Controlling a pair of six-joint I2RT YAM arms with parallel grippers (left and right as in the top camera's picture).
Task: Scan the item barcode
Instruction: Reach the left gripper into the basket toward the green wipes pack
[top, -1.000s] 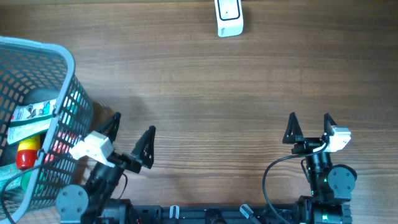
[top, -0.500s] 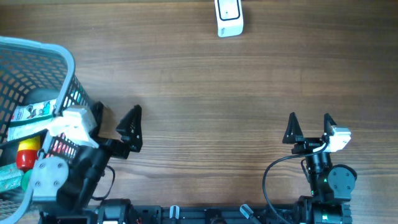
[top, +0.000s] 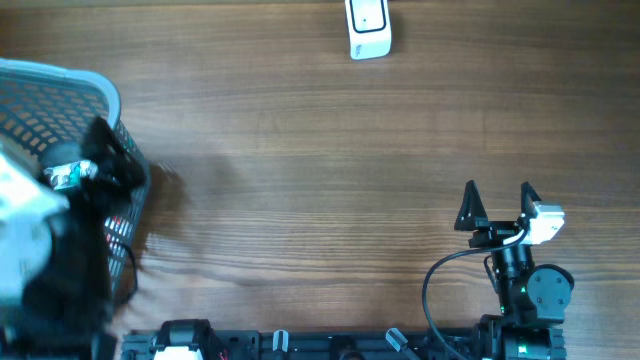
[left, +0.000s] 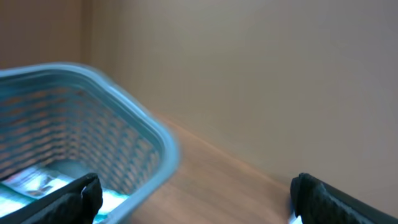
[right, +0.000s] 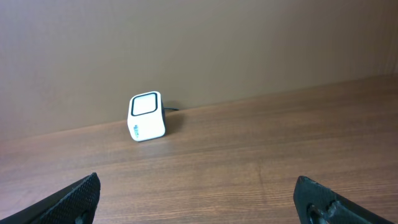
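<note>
presently the left arm (top: 55, 240) shows from overhead as a motion-blurred mass over the blue-grey mesh basket (top: 60, 85), which sits at the left edge of the wooden worktop (top: 320, 180). the left end effector (left: 196, 190) is spread wide and holds nothing; in its wrist view the two dark fingers (left: 81, 196) sit in the bottom corners, well apart, with the basket's rim and wall between and beyond them. inside the basket that view catches a pale printed package (left: 34, 180), too smeared to read or to show a barcode; from overhead the arm hides the contents. the right end effector (top: 497, 198) hovers low over the near right of the worktop, its jaws also fully apart and empty. a white barcode scanner (right: 147, 116) stands upright at the far edge of the worktop, its dark-framed window facing the right wrist camera, well apart from both arms and from the basket.
</note>
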